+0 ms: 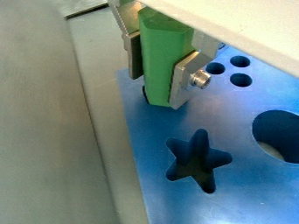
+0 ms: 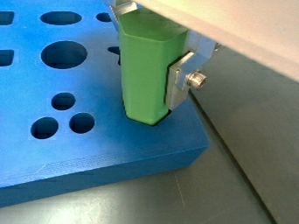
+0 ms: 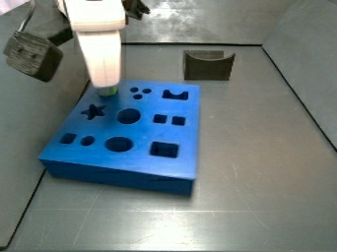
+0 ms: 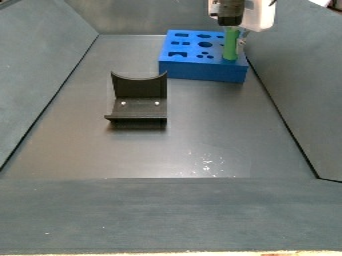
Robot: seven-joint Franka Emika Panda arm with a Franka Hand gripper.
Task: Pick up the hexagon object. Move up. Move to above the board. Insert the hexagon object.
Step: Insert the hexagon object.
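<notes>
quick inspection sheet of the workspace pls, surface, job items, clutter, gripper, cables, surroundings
surface: grey tray floor, bare apart from the items below
job's things: light green hexagon object upright in the jaws, its lower end at the blue board near a corner; board flat on the floor, star cutout open
clutter: dark notched block, apart from the board
grippers: gripper over the board's corner, shut on the hexagon object
cables: one at the gripper's camera mount
surroundings: grey tray walls

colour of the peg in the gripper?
Light green, plain matte. The hexagon object shows best in a wrist view, clamped in the gripper over the board.
</notes>
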